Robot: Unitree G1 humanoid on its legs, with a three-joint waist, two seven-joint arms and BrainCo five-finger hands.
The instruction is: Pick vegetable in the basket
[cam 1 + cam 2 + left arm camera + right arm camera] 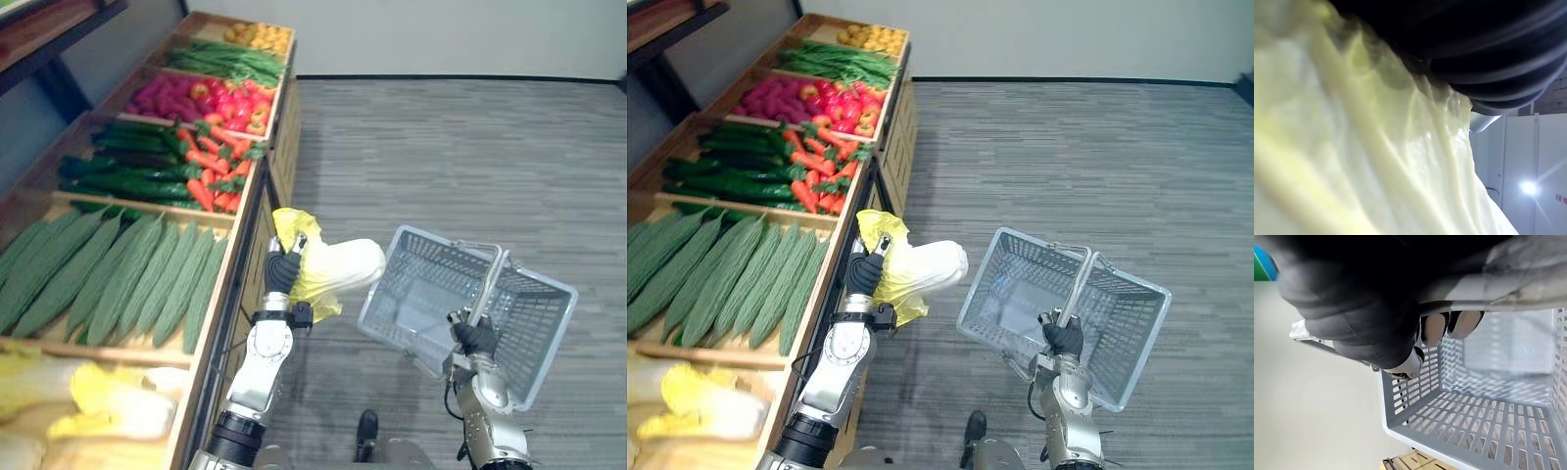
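Hanging between the wooden stand (253, 211) and the basket (394, 315), the cabbage (343, 266) lies roughly level in the left hand (284, 266). Its yellow leafy end is at the hand and its pale stem end points right. That stem end sits just beside the basket's left rim, still outside it, with a narrow gap between them. The left hand's fingers are curled into the leaves, which cover most of them. In the left wrist view the pale ribbed leaf presses right against the dark cover.

The right hand (477, 338) is closed round the basket's handle (492, 277), its fingers (1434, 329) wrapped over the bar. The basket hangs tilted, open top facing up and left, and its slotted floor is visible. Its near right corner shows just right of the right arm.

The stand's right edge runs just left of the left arm. To the right and far side, grey carpet floor (460, 137) lies open up to the wall.

On the stand, long ridged gourds (118, 274) fill the bay nearest the left hand, with cucumbers (127, 162) and carrots (216, 166) beyond. More cabbages (108, 406) lie in the near left bay, cut off by the frame's edge. The farthest bins hold thin green vegetables and small yellow fruit.
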